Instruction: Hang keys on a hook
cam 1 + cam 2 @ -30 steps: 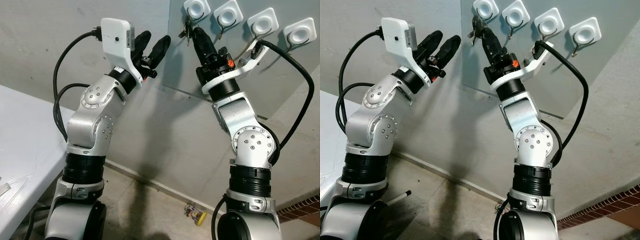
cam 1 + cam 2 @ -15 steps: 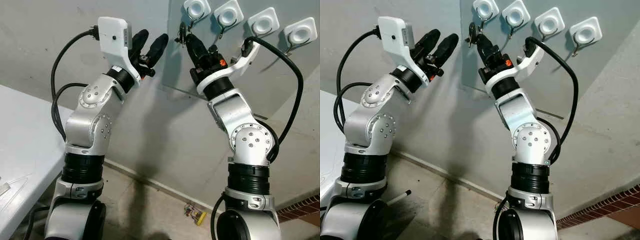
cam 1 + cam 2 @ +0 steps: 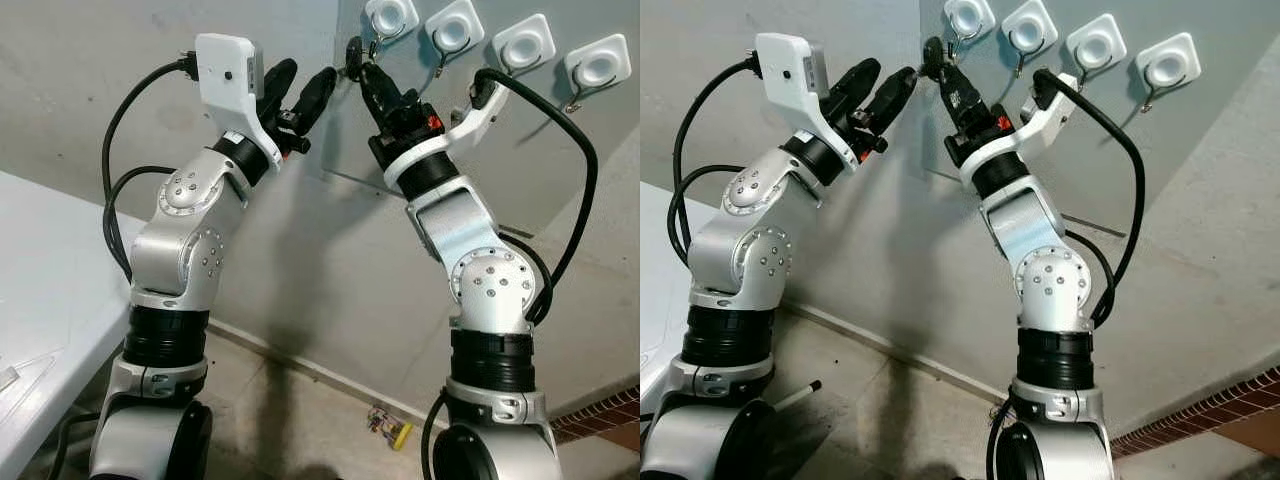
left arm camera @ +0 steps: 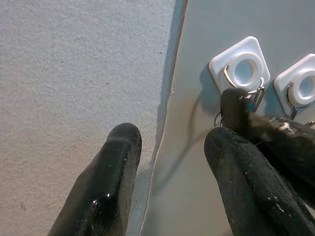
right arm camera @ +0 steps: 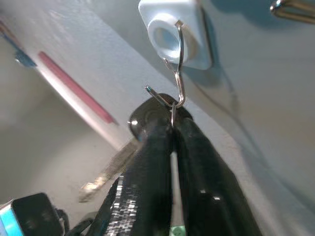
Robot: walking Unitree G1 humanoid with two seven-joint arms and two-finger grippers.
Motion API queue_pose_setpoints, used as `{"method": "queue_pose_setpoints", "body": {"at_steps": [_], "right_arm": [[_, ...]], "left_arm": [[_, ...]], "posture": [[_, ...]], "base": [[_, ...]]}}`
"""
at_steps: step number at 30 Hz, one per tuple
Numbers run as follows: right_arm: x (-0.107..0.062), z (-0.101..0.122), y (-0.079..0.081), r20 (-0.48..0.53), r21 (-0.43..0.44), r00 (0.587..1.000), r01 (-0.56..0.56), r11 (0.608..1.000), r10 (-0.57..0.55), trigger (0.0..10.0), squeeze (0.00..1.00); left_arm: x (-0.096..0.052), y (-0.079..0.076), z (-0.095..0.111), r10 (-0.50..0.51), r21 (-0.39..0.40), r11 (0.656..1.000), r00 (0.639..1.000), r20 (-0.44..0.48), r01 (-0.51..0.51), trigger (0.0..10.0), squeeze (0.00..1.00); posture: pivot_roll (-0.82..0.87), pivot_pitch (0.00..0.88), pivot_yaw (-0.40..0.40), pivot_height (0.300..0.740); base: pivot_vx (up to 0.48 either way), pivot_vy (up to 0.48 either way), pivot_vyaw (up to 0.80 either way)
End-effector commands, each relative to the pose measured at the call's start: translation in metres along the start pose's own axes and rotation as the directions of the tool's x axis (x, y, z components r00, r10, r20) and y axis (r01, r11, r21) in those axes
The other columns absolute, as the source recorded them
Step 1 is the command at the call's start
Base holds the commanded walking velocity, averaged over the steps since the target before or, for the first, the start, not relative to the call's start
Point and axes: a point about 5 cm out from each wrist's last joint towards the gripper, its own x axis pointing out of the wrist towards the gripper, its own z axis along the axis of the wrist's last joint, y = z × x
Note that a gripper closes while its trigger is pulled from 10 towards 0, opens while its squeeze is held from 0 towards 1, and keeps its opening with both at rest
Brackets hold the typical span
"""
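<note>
Where right hand (image 5: 170,142) pinches, dark-headed keys (image 5: 147,120) (blurred blade)

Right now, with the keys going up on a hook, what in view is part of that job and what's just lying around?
Part of the job:
- right gripper, shut on the keys
- leftmost hook, at the key ring
- board carrying the hooks

Just lying about:
- left gripper, open beside the board
- white table
- small yellow object on the floor
</note>
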Motion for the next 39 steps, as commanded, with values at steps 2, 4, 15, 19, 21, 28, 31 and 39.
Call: {"method": "queue_pose_setpoints", "body": {"at_steps": [2, 4, 15, 19, 21, 28, 31, 39], "right_arm": [[-0.002, -0.009, 0.004, 0.012, 0.051, 1.000, -0.028, 0.998, 0.028, 10.0, 1.00], [-0.003, -0.009, 0.003, 0.012, 0.043, 1.000, -0.019, 0.999, 0.018, 10.0, 1.00], [-0.012, -0.012, -0.004, 0.018, -0.005, 1.000, -0.017, 1.000, 0.017, 10.0, 1.00], [-0.020, -0.014, -0.007, 0.007, -0.063, 1.000, -0.030, 0.998, 0.031, 10.0, 1.00], [-0.021, -0.014, -0.008, 0.007, -0.073, 0.999, -0.031, 0.997, 0.032, 10.0, 1.00], [-0.039, -0.016, -0.020, -0.020, -0.199, 1.000, -0.002, 0.980, -0.002, 10.0, 1.00], [-0.052, -0.015, -0.030, -0.016, -0.236, 0.999, 0.047, 0.971, -0.052, 10.0, 1.00], [-0.092, -0.018, -0.078, -0.040, -0.505, 0.952, 0.243, 0.828, -0.304, 10.0, 0.00]], "left_arm": [[0.002, -0.003, 0.009, -0.007, 0.015, 1.000, 0.999, 0.033, 0.007, 10.0, 0.00], [0.002, -0.003, 0.009, -0.007, 0.015, 1.000, 0.999, 0.032, 0.006, 10.0, 0.00], [0.002, -0.001, 0.007, 0.000, 0.019, 1.000, 1.000, 0.026, -0.001, 10.0, 0.00], [0.000, -0.001, 0.001, 0.005, 0.023, 1.000, 1.000, 0.008, -0.005, 10.0, 0.00], [0.000, -0.001, 0.000, 0.006, 0.023, 1.000, 1.000, 0.006, -0.006, 10.0, 0.00], [-0.009, 0.002, -0.019, 0.033, 0.008, 0.999, 0.998, -0.055, -0.032, 10.0, 0.00], [-0.020, 0.007, -0.037, 0.082, -0.022, 0.996, 0.992, -0.094, -0.084, 10.0, 0.00], [-0.053, 0.022, -0.089, 0.218, -0.044, 0.972, 0.951, -0.218, -0.232, 10.0, 0.00]], "posture": [[0.02, 0.121, -0.056, 0.740], [0.02, 0.121, -0.056, 0.740], [0.02, 0.124, -0.051, 0.740], [0.01, 0.126, -0.045, 0.740], [0.01, 0.126, -0.045, 0.740], [0.01, 0.121, -0.038, 0.740], [0.00, 0.119, -0.031, 0.740], [-0.02, 0.105, -0.025, 0.740]], "base": [[0.000, 0.000, 0.00], [0.000, 0.000, 0.00], [0.000, 0.000, 0.00], [0.000, 0.000, 0.00], [0.000, 0.000, 0.00], [0.000, 0.000, 0.00], [0.000, 0.000, 0.00], [0.000, 0.000, 0.00]]}}
